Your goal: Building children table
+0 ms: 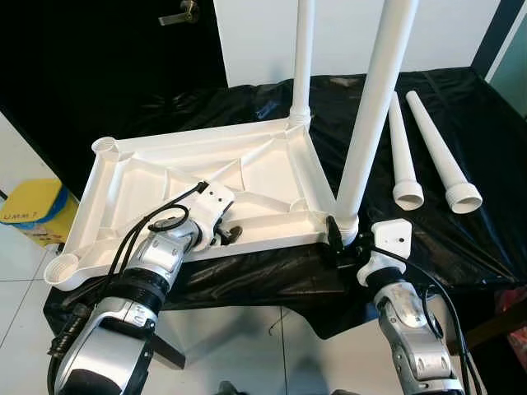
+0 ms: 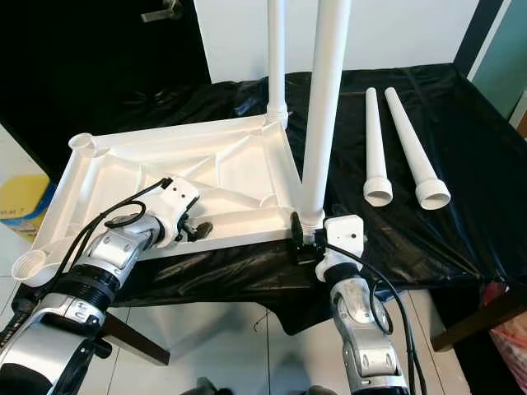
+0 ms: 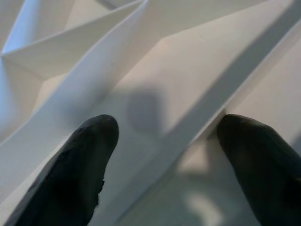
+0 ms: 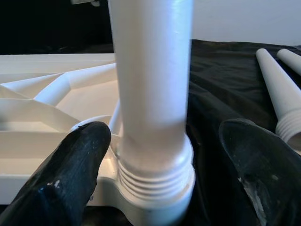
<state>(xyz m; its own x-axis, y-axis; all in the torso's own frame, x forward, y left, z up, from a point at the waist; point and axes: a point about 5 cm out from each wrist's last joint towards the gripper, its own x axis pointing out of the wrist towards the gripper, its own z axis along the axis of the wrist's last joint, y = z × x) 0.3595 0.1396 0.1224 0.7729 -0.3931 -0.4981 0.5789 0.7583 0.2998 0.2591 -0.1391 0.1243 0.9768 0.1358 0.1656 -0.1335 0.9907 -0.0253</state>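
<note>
Tabletop upside-down on black cloth | white wall behind

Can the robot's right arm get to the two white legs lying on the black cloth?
Probably yes. The two loose legs lie just beyond the right gripper, with bare black cloth between. Its open fingers would first have to back off the standing leg.

Both upright table legs, the near leg and the far leg, are cut off by the top edge. The worktop is hidden under black sheeting. The yellow box is cropped at the left edge. The left hand is partly hidden behind its wrist housing.
</note>
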